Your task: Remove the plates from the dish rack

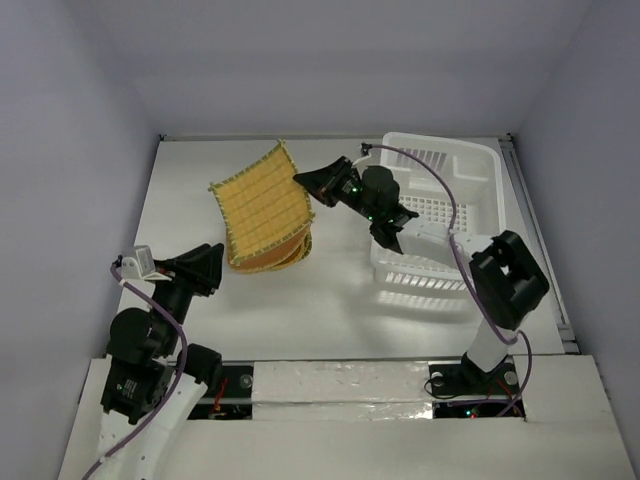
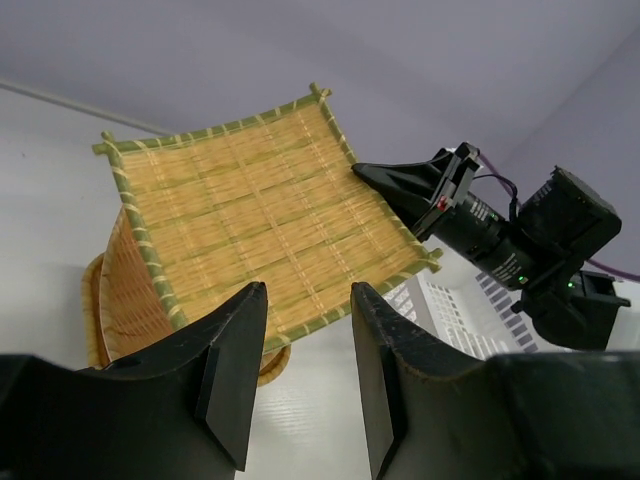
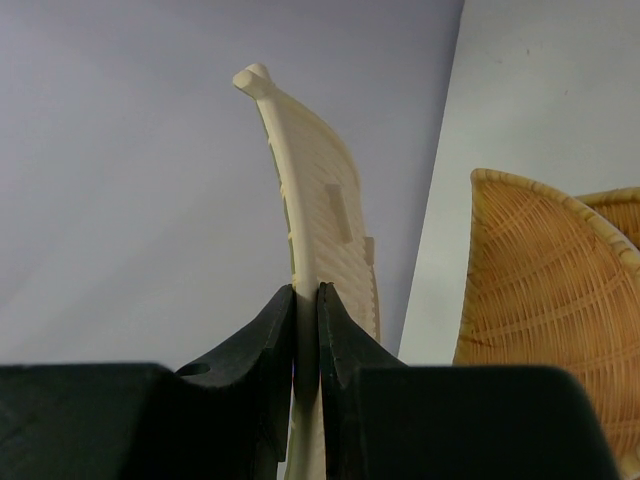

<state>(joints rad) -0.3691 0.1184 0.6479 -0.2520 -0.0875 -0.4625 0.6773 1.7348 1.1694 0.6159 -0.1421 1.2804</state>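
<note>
My right gripper [image 1: 301, 181] is shut on the right edge of an orange-tan woven plate [image 1: 261, 199] and holds it tilted above a pile of other plates [image 1: 283, 257] left of the white dish rack [image 1: 443, 160]. In the right wrist view the held plate [image 3: 318, 215] shows edge-on between the shut gripper [image 3: 306, 291], with the pile [image 3: 545, 300] at the right. My left gripper [image 2: 308, 298] is open and empty, just short of the held plate's [image 2: 245, 225] near edge. It also shows in the top view [image 1: 207, 263], left of the pile.
The dish rack [image 2: 470, 322] stands at the right of the table, partly under my right arm [image 1: 505, 275]; no plate shows in it. Grey walls close the table at the back and both sides. The right arm's wrist [image 2: 520, 240] hangs beyond the held plate.
</note>
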